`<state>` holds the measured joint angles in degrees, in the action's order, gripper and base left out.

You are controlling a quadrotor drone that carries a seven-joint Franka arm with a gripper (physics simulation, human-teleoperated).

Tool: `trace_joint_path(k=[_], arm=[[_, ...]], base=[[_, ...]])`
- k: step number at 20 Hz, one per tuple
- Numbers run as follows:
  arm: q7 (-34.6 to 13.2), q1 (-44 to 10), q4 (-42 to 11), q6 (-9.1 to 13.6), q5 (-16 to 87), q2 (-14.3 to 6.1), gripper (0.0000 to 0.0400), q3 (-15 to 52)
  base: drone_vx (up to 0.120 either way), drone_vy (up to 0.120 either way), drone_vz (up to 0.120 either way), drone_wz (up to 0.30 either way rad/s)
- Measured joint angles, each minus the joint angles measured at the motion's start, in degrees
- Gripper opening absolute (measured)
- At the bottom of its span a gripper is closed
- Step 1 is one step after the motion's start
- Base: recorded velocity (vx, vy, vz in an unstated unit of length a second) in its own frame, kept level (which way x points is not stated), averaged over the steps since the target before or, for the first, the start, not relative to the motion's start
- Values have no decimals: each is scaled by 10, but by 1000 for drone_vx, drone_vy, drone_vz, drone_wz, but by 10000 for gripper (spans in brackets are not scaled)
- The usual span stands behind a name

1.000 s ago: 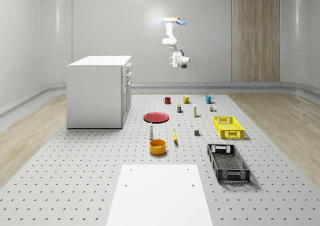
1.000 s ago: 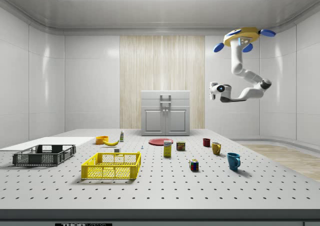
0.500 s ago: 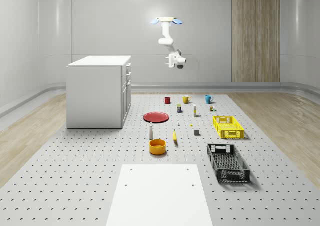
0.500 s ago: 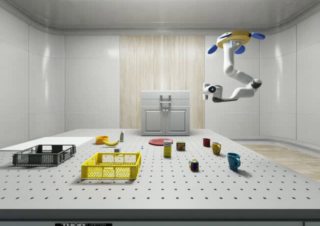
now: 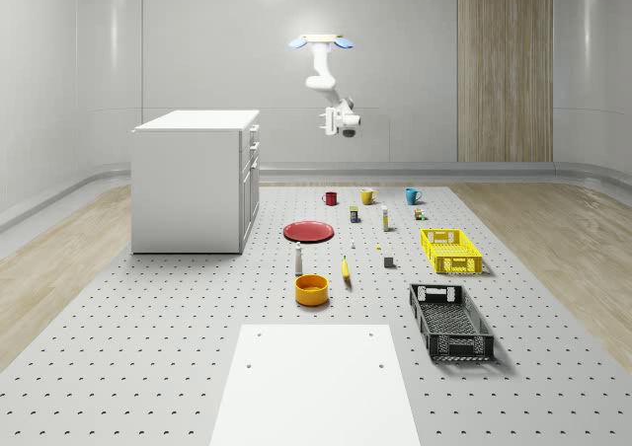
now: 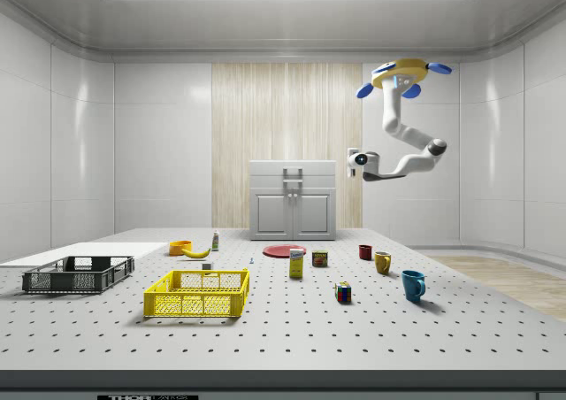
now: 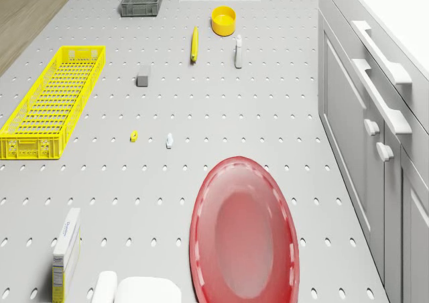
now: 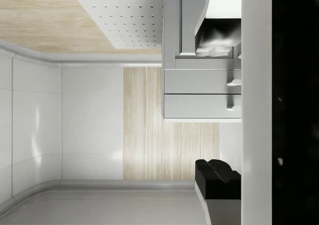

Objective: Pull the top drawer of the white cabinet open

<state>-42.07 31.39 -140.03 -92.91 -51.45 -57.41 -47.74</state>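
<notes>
- White cabinet (image 5: 193,182) drawer shut; drone (image 5: 321,42) hovers well apart, gripper (image 6: 352,161) in air, finger state cannot tell.
- Approach step; next calls for reaching the top handle (image 7: 381,52).

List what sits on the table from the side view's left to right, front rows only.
Black crate → yellow crate → yellow box → colored cube → yellow mug → blue mug.
</notes>
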Motion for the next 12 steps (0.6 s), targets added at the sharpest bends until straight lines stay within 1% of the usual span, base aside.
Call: trace_joint_path(k=[12], arm=[[-15, 24, -3, -22, 18, -24, 305, -9]], base=[[120, -120, 0, 0]])
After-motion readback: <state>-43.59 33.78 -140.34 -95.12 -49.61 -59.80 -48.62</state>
